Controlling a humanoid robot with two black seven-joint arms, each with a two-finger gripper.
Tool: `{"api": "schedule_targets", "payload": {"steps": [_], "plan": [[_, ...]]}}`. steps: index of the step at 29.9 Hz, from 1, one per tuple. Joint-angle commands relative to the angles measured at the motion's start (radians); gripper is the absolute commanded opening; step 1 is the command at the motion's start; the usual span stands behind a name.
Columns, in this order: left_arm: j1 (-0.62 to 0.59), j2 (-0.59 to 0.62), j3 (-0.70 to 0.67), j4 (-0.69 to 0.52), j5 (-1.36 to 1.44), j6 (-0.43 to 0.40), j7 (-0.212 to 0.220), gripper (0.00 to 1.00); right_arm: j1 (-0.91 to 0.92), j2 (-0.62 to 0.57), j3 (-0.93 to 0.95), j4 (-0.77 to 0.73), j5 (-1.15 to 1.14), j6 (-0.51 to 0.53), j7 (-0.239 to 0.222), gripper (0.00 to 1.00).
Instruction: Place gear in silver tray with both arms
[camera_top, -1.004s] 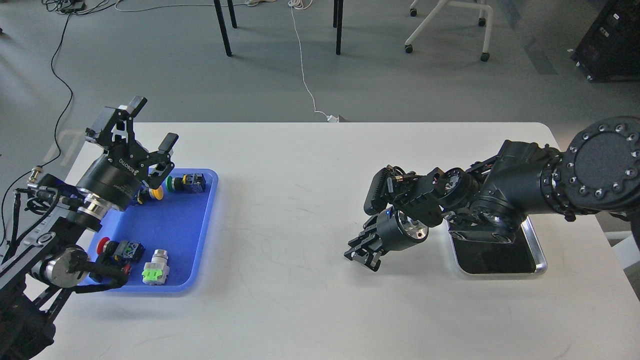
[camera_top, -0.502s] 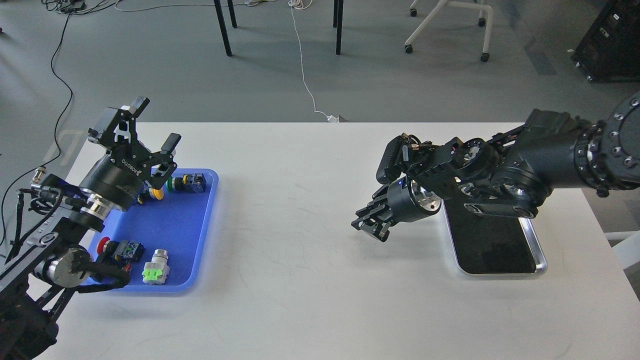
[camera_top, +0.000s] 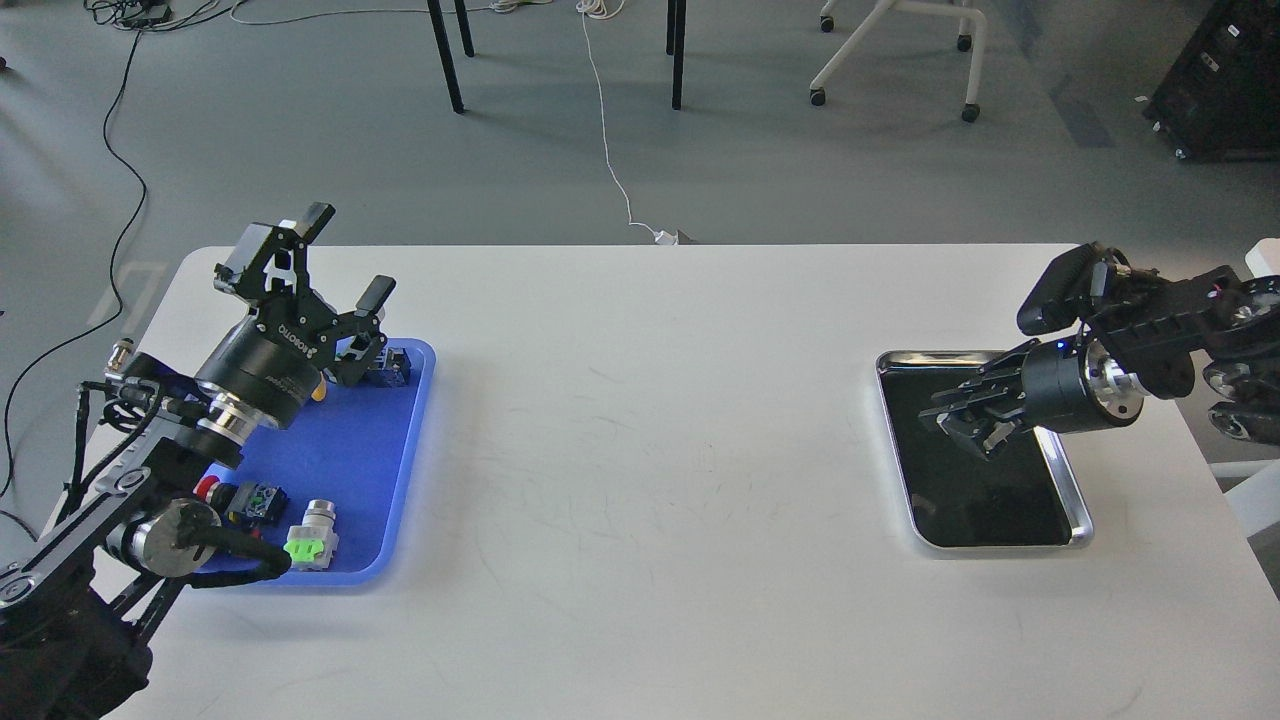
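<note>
The silver tray (camera_top: 1078, 505) lies at the right of the white table, its dark bottom bare. My right gripper (camera_top: 962, 418) hangs low over the tray's far half and points left. It is dark and its fingers are nearly closed. My left gripper (camera_top: 346, 256) is open and empty. It is raised over the far edge of the blue tray (camera_top: 385, 480). I cannot pick out a gear in this view.
The blue tray holds several push-button parts: a red-capped one (camera_top: 232, 496), a silver one with a green tab (camera_top: 310, 538) and a black block (camera_top: 397, 365). Chair legs and cables lie on the floor beyond the table (camera_top: 640, 450).
My right arm has pulled back to the right, so its gripper has gone from the table's middle to over the silver tray. My left gripper has shifted a little to the right.
</note>
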Motion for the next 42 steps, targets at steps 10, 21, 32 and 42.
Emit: {"api": "schedule_targets", "payload": {"steps": [10,21,32,42], "plan": [[-0.005,-0.018,0.0,0.003,0.004,0.003,0.002,0.98,-0.123,-0.01,0.014,-0.061,0.001,-0.003,0.0,0.25],[-0.006,-0.015,0.0,0.003,0.005,0.003,0.002,0.98,-0.134,-0.016,0.089,-0.05,0.021,-0.008,0.0,0.94],[-0.002,-0.01,0.002,0.002,0.004,0.0,0.002,0.98,-0.281,-0.109,0.492,0.002,0.429,0.005,0.0,0.95],[0.014,-0.021,0.002,0.002,0.007,0.0,0.0,0.98,-0.676,-0.042,1.077,0.028,1.137,0.04,0.0,0.95]]}}
